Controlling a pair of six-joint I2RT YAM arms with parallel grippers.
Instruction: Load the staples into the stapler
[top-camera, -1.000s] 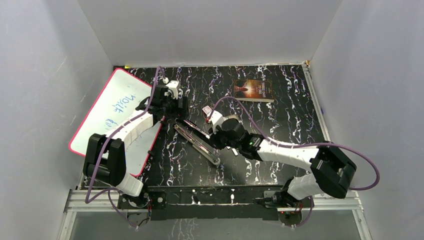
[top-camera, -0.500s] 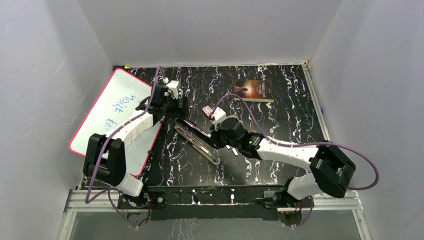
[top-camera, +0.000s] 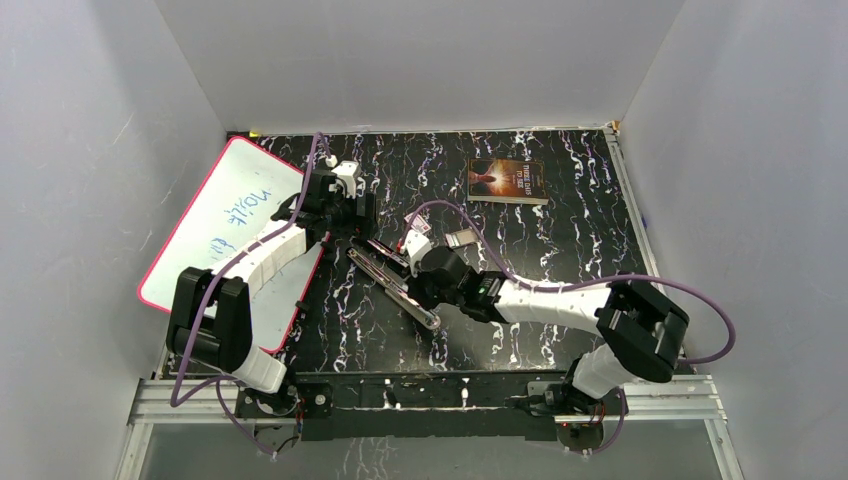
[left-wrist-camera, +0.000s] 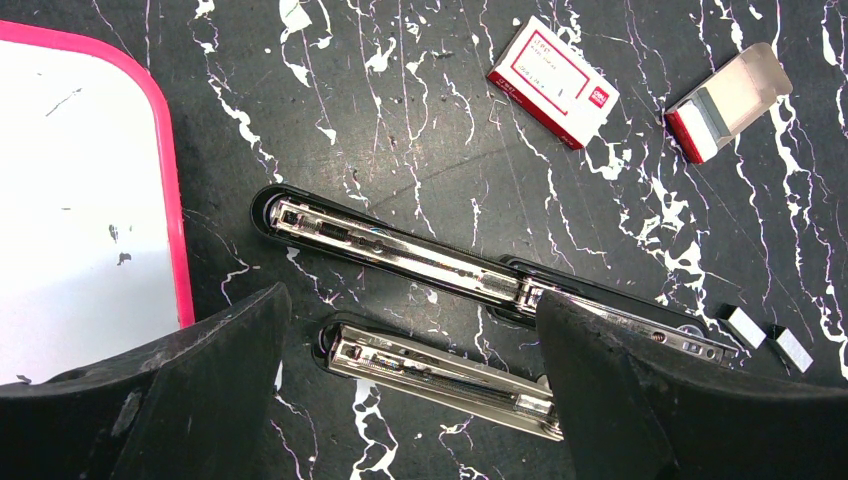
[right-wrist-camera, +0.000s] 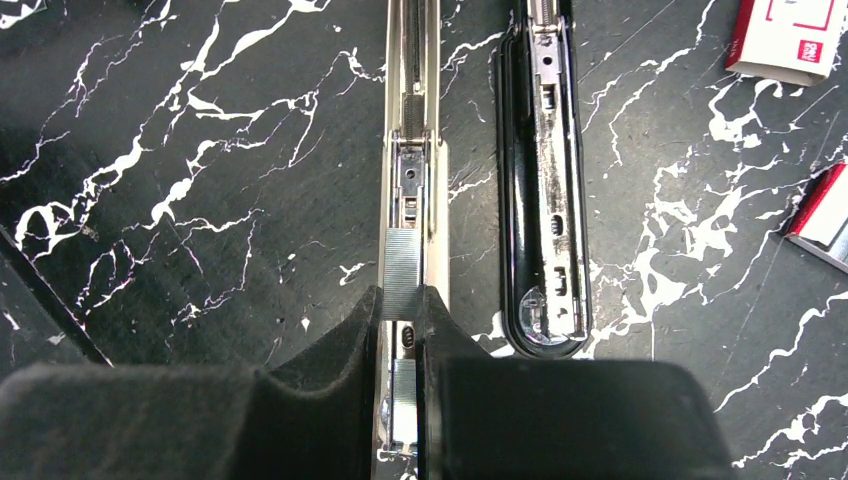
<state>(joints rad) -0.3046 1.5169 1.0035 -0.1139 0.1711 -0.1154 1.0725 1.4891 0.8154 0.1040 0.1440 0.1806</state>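
Spreading across the view, the black marble-patterned table (top-camera: 600, 230) leaves the right arm room to work, and the pink-rimmed whiteboard (top-camera: 225, 215) lies well off to the left. The stapler (left-wrist-camera: 400, 250) lies near the table's middle, opened out flat with its metal insides facing up. The left gripper (left-wrist-camera: 412, 310) hovers above it, jaws spread wide with nothing between them. If the stapler skates, pressing one end down with that gripper would help. A closed staple box (left-wrist-camera: 553, 80) and an open staple box (left-wrist-camera: 728, 98) sit beyond, apart from the stapler.

In the right wrist view the magazine channel (right-wrist-camera: 413, 160) runs straight away from the camera, with a second, black stapler (right-wrist-camera: 545, 220) just beside it on the right. The right gripper (right-wrist-camera: 402, 300) is clamped on the staples (right-wrist-camera: 402, 265), a short silvery strip pinched by its sides over the channel's near end, seemingly a touch left of centre. Whether it touches the rail I cannot tell.

Seating that strip looks like the step in hand. Doing it well means keeping the strip parallel to the channel, nudging it slightly right, lowering it between the walls, then releasing gently. A tilted strip could catch or snap. Two loose strips (left-wrist-camera: 745, 326) lie by the black stapler's far end as spares.
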